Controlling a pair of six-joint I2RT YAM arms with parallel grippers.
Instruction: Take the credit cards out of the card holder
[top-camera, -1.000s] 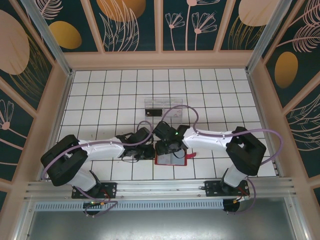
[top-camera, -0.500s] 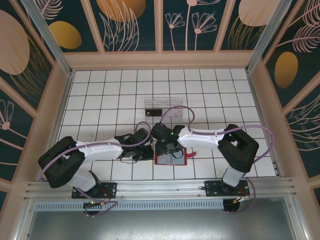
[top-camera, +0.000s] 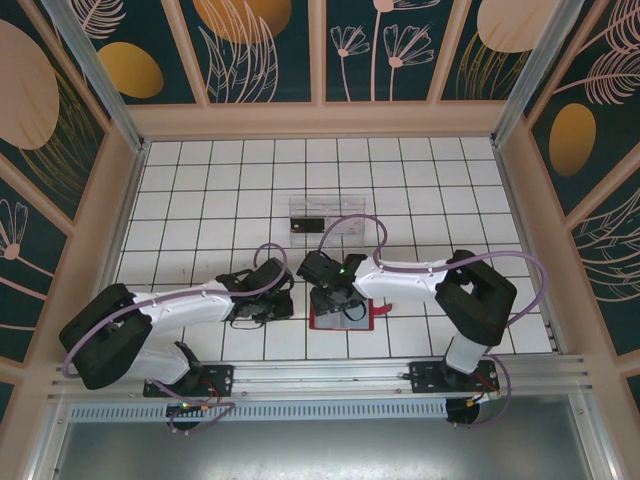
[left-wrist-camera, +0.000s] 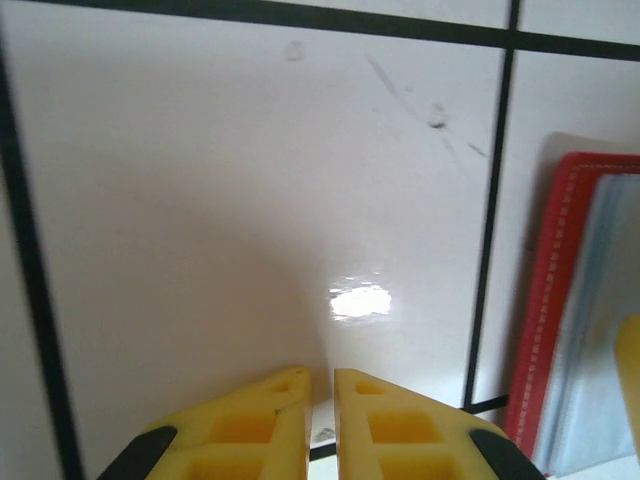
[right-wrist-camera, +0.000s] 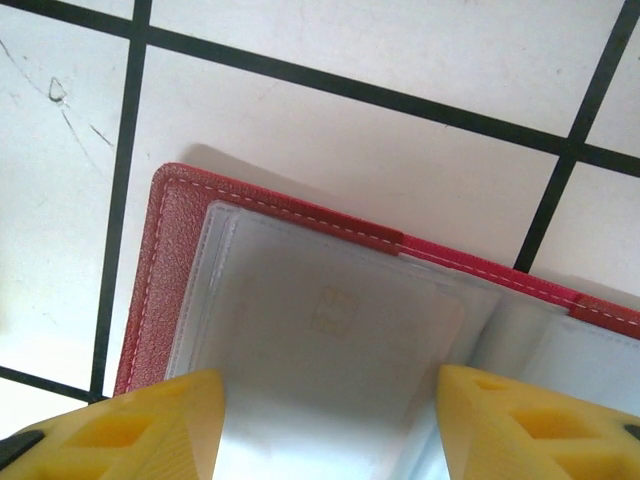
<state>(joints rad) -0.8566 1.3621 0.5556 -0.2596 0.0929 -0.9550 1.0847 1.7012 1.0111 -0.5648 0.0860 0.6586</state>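
The red card holder (top-camera: 342, 322) lies open on the white tiled counter (top-camera: 200, 180), near its front edge. The right jaws hang over the holder's left half, hiding part of it. The left jaws sit just beside its left edge. Farther back is a clear tray (top-camera: 340, 210) with a dark credit card (top-camera: 306, 222) at its left end.

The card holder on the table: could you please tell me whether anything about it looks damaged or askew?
Nothing stands out. The card holder lies open and flat, stitching intact, a pale card tucked in its clear sleeve. Only the tile beside it shows thin scratches.
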